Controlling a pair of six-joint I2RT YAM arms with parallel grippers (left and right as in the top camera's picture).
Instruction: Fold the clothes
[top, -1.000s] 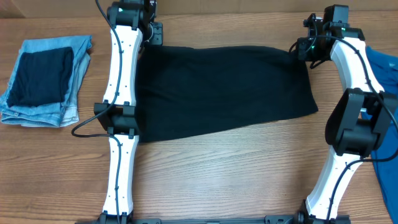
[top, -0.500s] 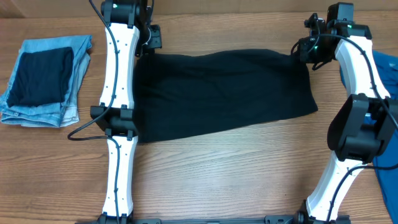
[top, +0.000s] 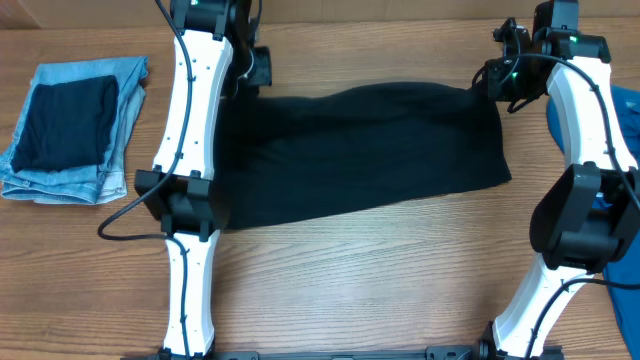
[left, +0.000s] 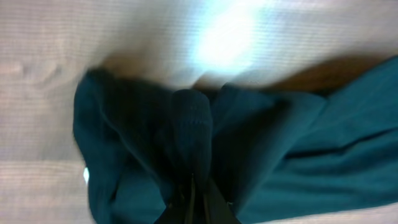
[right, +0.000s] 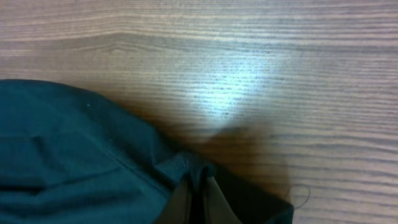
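The black T-shirt (top: 360, 150) is stretched across the middle of the worktop (top: 380, 280) with its far edge lifted, as a wide band between the two arms. The left fingers (left: 217, 214) are closed, pinching a bunched fold at the shirt's far left corner. The right fingers (right: 179, 208) are closed on its far right corner. Folded jeans (top: 130, 130) with a dark piece on top sit well apart at the left. A blue garment (top: 628, 105) lies at the right edge.
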